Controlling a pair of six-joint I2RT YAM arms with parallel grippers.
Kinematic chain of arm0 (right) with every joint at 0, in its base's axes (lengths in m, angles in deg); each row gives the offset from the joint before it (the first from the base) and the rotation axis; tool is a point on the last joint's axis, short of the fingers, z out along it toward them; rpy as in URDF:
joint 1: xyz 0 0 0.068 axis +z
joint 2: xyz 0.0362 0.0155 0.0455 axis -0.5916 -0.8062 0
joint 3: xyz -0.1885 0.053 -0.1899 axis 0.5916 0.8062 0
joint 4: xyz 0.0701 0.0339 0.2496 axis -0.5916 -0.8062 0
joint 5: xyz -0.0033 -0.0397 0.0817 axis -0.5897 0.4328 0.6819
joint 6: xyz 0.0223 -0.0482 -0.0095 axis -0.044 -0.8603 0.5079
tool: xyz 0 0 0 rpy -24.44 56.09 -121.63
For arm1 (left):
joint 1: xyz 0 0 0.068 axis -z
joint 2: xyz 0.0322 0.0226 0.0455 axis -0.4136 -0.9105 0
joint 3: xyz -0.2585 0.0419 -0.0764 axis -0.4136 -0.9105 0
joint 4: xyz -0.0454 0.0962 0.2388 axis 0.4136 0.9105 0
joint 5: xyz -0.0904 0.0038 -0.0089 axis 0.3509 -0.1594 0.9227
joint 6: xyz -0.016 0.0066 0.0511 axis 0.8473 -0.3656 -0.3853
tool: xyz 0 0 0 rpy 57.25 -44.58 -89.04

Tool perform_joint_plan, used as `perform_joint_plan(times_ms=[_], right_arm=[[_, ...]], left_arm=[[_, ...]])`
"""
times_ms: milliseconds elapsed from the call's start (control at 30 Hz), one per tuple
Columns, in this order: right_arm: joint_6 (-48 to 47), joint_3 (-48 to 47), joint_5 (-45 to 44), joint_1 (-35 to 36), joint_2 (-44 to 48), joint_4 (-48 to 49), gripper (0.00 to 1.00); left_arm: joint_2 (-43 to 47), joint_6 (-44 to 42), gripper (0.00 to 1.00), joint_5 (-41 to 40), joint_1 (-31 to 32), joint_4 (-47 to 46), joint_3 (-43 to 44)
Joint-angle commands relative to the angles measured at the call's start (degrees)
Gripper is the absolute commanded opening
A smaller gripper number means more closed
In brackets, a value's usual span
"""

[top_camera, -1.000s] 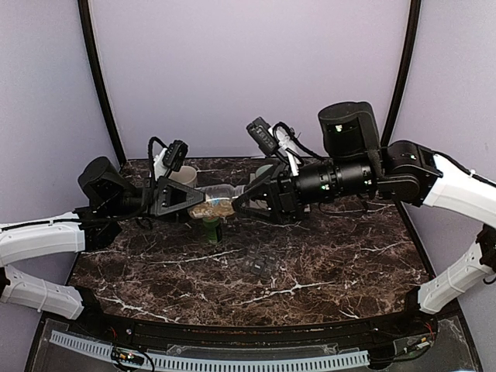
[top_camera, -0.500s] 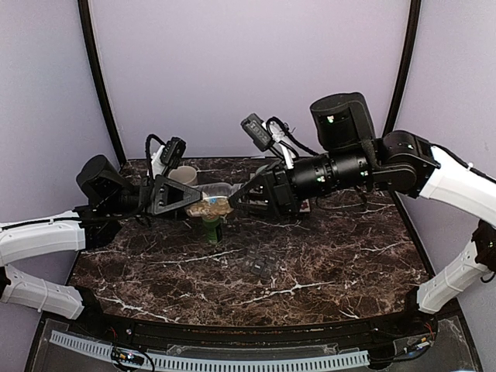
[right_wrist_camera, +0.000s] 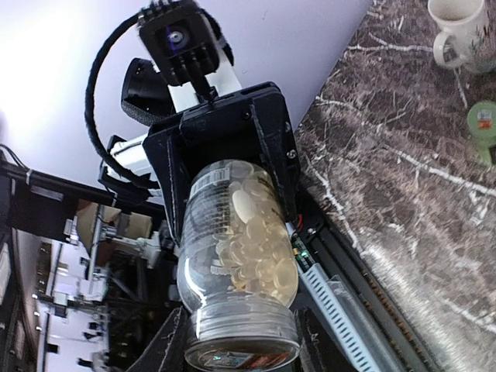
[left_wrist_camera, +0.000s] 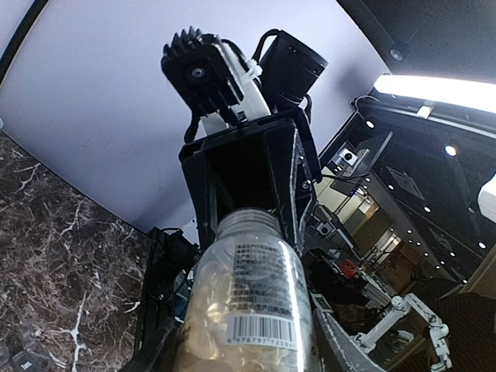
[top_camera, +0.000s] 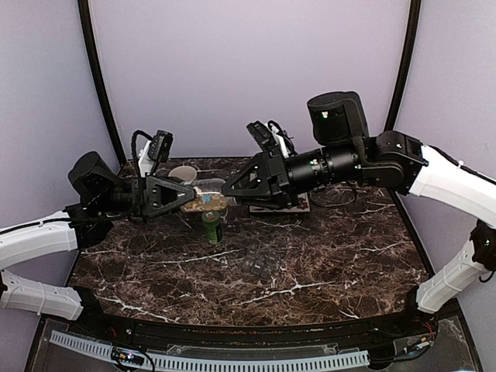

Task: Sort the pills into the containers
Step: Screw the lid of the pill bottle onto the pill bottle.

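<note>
Pills (right_wrist_camera: 249, 232) all inside clear bottle (top_camera: 208, 202), held level above table (top_camera: 349, 252); left gripper (top_camera: 192, 199) & right gripper (top_camera: 225, 188) each clamped on an end. Containers (top_camera: 260, 265) on table at bottle's 5 o'clock, prob. unfilled. Sorting not begun, I'd judge.

The only print stands on the white label of the clear bottle (left_wrist_camera: 248, 310) of pills (left_wrist_camera: 198, 314), seen by the left wrist camera: a barcode (left_wrist_camera: 260, 329) with a row of digits under it, seemingly starting 6 978797, the rest unsure. The fine lines above it are too small to read. The label on the green lid (right_wrist_camera: 482, 124) on the tabletop is illegible.
</note>
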Motion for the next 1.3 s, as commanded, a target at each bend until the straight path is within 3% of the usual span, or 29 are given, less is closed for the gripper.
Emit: perform_joint_plan(times_ms=[0,200,400,500,600,733,1000,1267], right_arm=[[16.3,6.3,5.7,0.8,-4.3,12.0,0.00],[28.8,12.5,8.5,0.5,-4.2,19.3,0.00],[30.6,13.3,8.6,-0.3,-3.9,20.9,0.02],[30.4,14.8,8.6,-1.1,-2.7,25.2,0.29],[27.1,15.2,7.9,-2.0,-1.6,26.4,0.52],[21.7,16.4,6.5,-2.9,0.5,28.5,0.66],[10.1,16.1,1.3,-3.7,5.0,24.6,0.73],[-3.2,17.4,-2.1,-3.8,10.3,19.6,0.75]], left_arm=[[3.0,-10.7,0.00,-8.4,1.9,3.6,4.3],[5.6,-23.3,0.00,-15.2,4.7,15.2,7.4],[6.4,-23.5,0.00,-15.4,4.9,15.1,6.1],[6.9,-21.7,0.00,-15.7,4.9,13.9,4.6],[7.2,-20.2,0.00,-16.4,4.9,13.3,3.5],[7.1,-18.4,0.00,-16.9,4.9,13.2,2.9],[7.1,-15.3,0.00,-18.9,4.7,13.2,1.5],[5.5,-10.9,0.00,-18.2,4.0,12.5,0.8]])
